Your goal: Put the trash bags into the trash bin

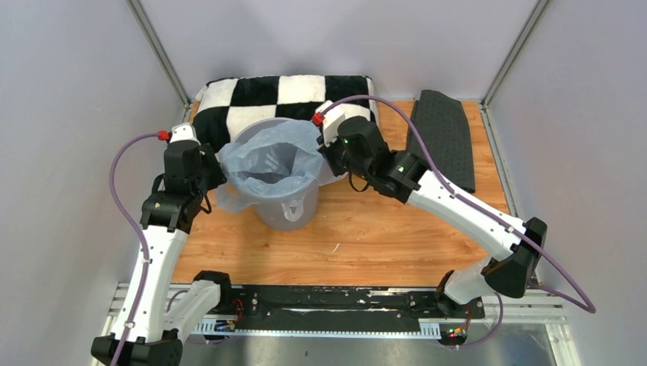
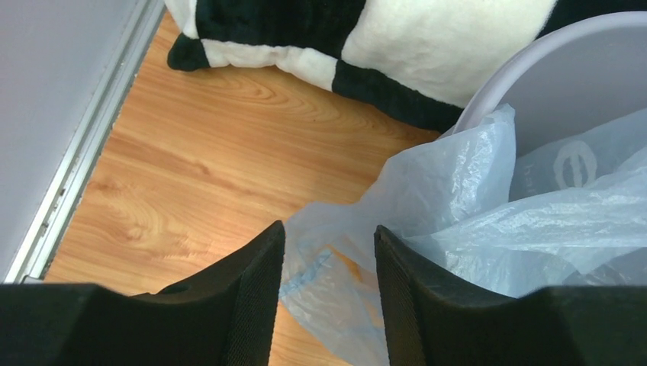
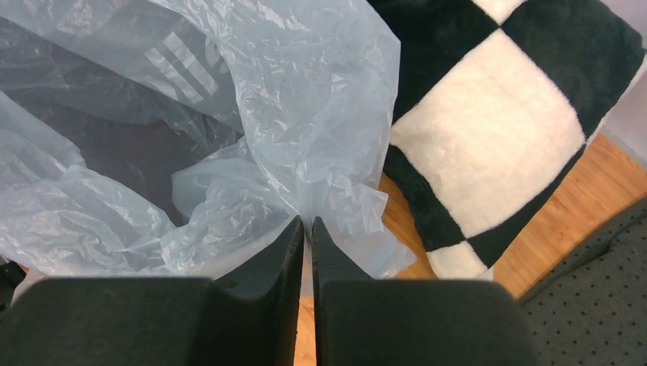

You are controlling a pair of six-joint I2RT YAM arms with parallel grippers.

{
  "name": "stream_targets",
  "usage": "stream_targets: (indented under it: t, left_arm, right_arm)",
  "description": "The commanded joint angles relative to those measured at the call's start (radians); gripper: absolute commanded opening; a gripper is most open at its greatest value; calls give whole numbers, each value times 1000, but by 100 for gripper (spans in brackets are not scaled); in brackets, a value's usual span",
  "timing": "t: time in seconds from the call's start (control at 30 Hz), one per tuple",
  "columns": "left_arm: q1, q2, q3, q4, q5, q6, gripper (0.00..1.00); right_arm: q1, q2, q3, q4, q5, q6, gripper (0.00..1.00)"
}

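The grey trash bin (image 1: 288, 211) stands mid-table, in front of the pillow. The pale blue trash bag (image 1: 267, 164) sits in its mouth, with its edges draped over the rim on the left and right. My left gripper (image 1: 214, 174) is at the bin's left side. In the left wrist view it (image 2: 329, 229) is open, with a hanging flap of the bag (image 2: 458, 191) in the gap between the fingers, beside the bin's rim (image 2: 488, 95). My right gripper (image 1: 328, 151) is at the bin's right rim. In the right wrist view it (image 3: 307, 221) is shut on a fold of the bag (image 3: 305, 114).
A black-and-white checkered pillow (image 1: 252, 95) lies right behind the bin and also shows in the right wrist view (image 3: 496, 130). A dark grey textured mat (image 1: 446, 137) lies at the back right. Grey walls close in the left, right and back sides.
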Motion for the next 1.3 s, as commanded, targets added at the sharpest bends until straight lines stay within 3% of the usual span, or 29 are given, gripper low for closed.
stream_targets:
  t: [0.0,0.07,0.3,0.47,0.77,0.97,1.27]
  left_arm:
    - [8,-8,45,16,22,29,45]
    - [7,-21,50,15,25,35,41]
    - [7,-85,47,15,27,106,36]
    - [7,-50,80,15,130,240,40]
    - [7,-39,118,80,293,319,49]
    - [2,56,180,78,427,326,50]
    - [-20,108,214,63,475,334,54]
  right_arm:
    - [8,11,71,-31,36,-27,5]
    - [7,13,87,-32,36,-26,0]
    - [7,24,120,-33,48,-27,0]
    - [8,44,164,-33,61,-30,0]
    - [8,106,271,-30,79,-34,0]
    - [7,129,297,-30,90,-40,0]
    - [4,164,342,-32,111,-58,0]
